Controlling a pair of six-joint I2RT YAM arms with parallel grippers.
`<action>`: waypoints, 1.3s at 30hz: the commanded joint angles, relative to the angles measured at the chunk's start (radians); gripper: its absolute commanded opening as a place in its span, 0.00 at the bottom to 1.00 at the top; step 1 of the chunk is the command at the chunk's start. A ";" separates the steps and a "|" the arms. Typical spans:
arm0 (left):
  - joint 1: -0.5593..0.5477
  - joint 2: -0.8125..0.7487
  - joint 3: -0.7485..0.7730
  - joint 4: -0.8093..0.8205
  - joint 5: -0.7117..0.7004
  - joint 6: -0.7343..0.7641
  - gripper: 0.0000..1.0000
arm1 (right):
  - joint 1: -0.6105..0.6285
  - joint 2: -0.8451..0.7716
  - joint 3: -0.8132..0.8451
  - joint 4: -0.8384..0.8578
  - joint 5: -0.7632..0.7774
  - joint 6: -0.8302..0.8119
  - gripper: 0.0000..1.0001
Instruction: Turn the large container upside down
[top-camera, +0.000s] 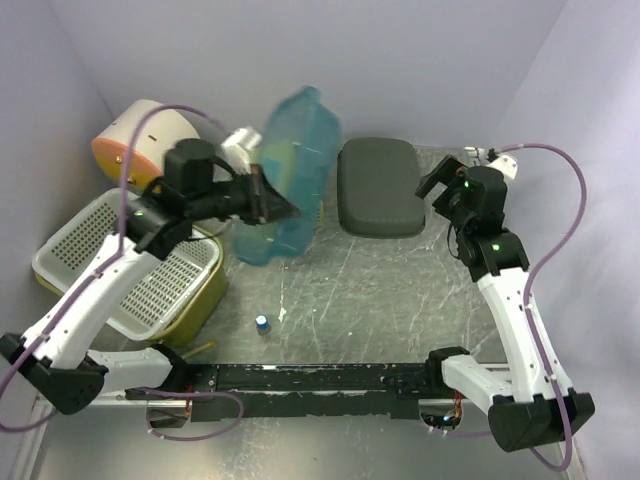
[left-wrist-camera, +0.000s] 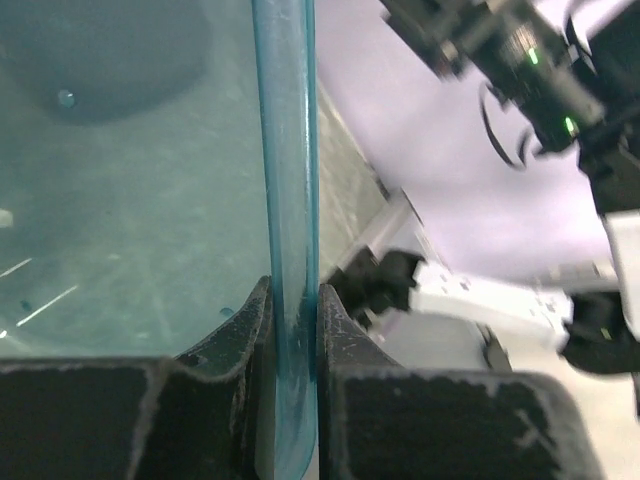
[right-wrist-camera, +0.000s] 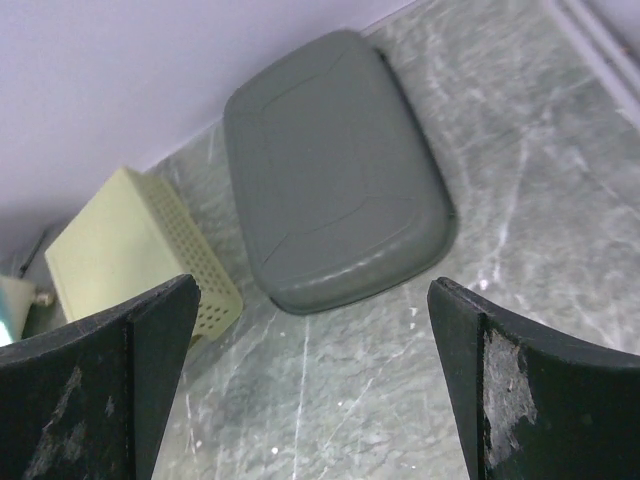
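Translucent blue container (top-camera: 300, 150), tilted, seemingly lifted

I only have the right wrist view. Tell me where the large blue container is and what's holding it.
Observer: The translucent blue plastic container is tipped up at a tilt, just left of the dark grey rounded lid.
Operator: Confirm the grasp.
Observer: The left gripper is shut on the container's thin wall, one finger on each side.
Operator: Report anything near its low end.
Observer: A small blue-capped object stands on the table, closer to the arm bases and apart from the container.
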 joint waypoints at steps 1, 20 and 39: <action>-0.178 0.041 -0.037 0.331 0.106 -0.011 0.07 | -0.003 -0.077 0.011 -0.070 0.209 0.034 0.99; -0.243 0.112 -0.616 1.377 0.343 -0.610 0.07 | -0.003 -0.146 0.166 -0.173 0.432 -0.170 0.99; -0.353 0.550 -0.566 1.990 0.433 -1.031 0.07 | -0.003 -0.147 0.259 -0.241 0.343 -0.255 0.98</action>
